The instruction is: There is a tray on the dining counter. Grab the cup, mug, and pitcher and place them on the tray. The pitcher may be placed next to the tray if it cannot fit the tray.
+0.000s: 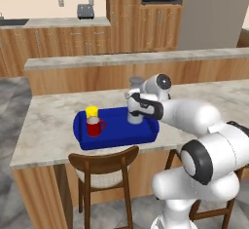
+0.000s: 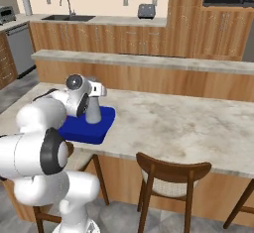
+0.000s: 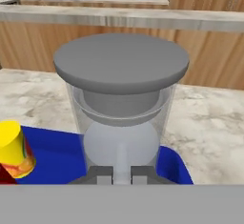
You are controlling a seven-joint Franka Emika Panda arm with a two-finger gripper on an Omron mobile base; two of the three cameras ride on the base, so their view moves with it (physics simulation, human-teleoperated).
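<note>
The dark blue tray lay flat on the beige marble-look dining bench, near its front edge, above a wooden chair tucked under the overhang. The yellow cup and the red mug stood upright at the tray's left end, the mug just in front of the cup and so close that the two looked to be touching, its handle pointing toward the tray's middle. The grey pitcher stood upright at the tray's right end, toward the back rim; its base rested on the tray floor. The white arm reached in from the lower right of the left base view, and its fingers were drawn in narrow on a thin vertical part at the near side of the pitcher, gripping it about halfway up the body. From the hand camera the pitcher's wide flat grey lid sat over a paler, translucent-looking body, with the cup to its left and the tray beneath. In the right base view the pitcher stood at the right part of the tray, the wrist pressed close against it. A grey toaster sat on the far kitchen worktop by the back wall.
</note>
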